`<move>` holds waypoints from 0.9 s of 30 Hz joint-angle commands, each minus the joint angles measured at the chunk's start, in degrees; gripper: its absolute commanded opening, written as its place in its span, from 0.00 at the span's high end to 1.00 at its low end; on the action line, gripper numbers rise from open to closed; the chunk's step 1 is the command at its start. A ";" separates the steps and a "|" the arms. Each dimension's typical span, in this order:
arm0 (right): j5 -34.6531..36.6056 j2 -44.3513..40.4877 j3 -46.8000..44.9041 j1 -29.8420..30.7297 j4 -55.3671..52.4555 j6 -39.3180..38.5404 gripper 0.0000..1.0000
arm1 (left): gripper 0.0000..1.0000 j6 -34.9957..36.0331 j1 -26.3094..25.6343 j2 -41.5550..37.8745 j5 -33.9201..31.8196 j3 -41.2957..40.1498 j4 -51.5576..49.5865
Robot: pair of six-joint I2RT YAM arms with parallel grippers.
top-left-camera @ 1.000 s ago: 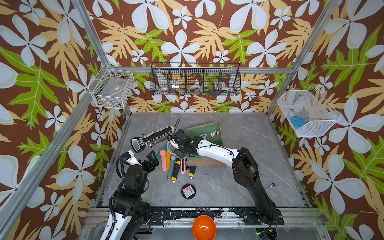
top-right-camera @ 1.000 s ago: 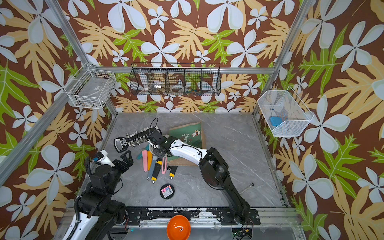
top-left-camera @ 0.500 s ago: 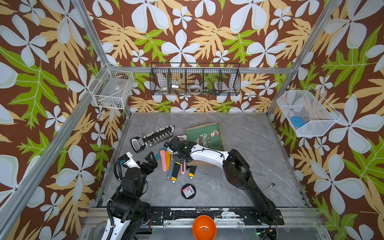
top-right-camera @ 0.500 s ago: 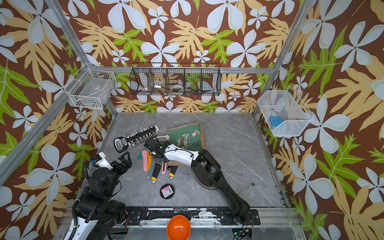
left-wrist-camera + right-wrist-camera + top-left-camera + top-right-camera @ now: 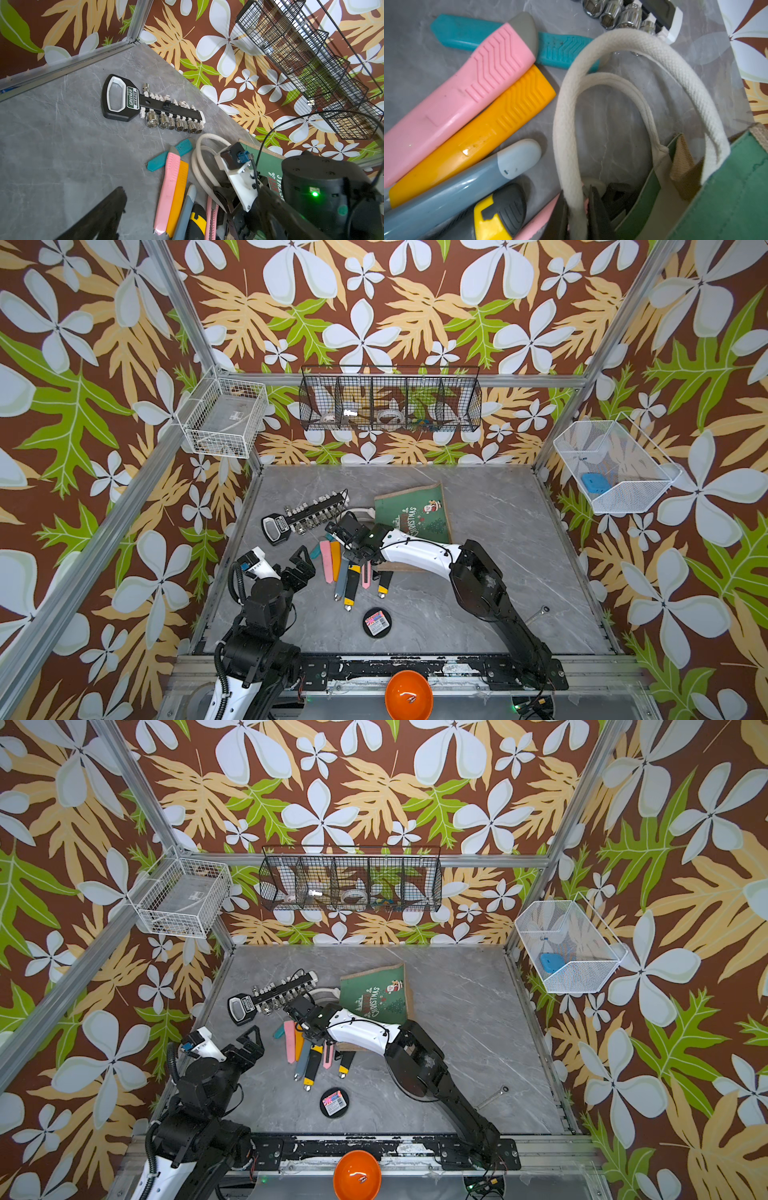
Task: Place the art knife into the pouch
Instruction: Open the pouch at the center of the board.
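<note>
The pouch (image 5: 411, 510) (image 5: 374, 994) lies flat mid-table, green printed side up, its mouth toward the knives. Several art knives lie side by side next to the mouth: pink (image 5: 326, 562) (image 5: 456, 93), orange (image 5: 483, 133), teal (image 5: 467, 33), grey-blue (image 5: 446, 187), black-and-yellow (image 5: 351, 585) and a thin pink one (image 5: 366, 577). My right gripper (image 5: 358, 556) (image 5: 318, 1036) (image 5: 577, 194) is low at the pouch mouth, closing on the white rope handle (image 5: 566, 124) (image 5: 197, 164). My left gripper (image 5: 305, 562) (image 5: 249, 1042) stands open left of the knives, one of its fingers (image 5: 104, 216) over bare table.
A socket set rail (image 5: 307, 514) lies behind the knives. A round black tin (image 5: 377, 623) and a small wrench (image 5: 536, 614) lie toward the front. An orange bowl (image 5: 408, 695) sits on the front rail. Wire baskets (image 5: 390, 400) hang on the walls.
My right gripper came down a little at the pouch mouth and is closing on the rope handle. The left arm barely shifted and stayed open.
</note>
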 commanded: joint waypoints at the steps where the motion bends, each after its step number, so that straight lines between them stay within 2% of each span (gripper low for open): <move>1: 1.99 -0.66 0.27 -0.27 1.07 0.88 0.92 | 0.00 0.13 -0.05 -0.03 0.36 0.05 0.11; 5: 2.38 -2.72 -0.55 -0.79 2.28 1.67 1.00 | 0.00 0.23 0.01 0.28 -0.01 0.23 0.24; 11: 6.08 -10.16 -3.62 -2.27 4.12 2.31 1.00 | 0.00 0.43 0.03 2.86 0.77 0.34 1.15; 16: 6.68 -18.86 -9.56 -3.97 6.81 -0.69 1.00 | 0.00 0.68 -0.03 9.13 0.86 -2.08 6.52; 19: 7.52 -24.15 -14.99 -4.14 10.06 -4.19 1.00 | 0.00 0.67 -0.04 14.64 4.14 -2.49 11.64; 27: 6.57 -32.51 -19.41 -4.85 11.72 -7.13 1.00 | 0.00 1.88 -0.04 31.66 15.47 1.10 24.11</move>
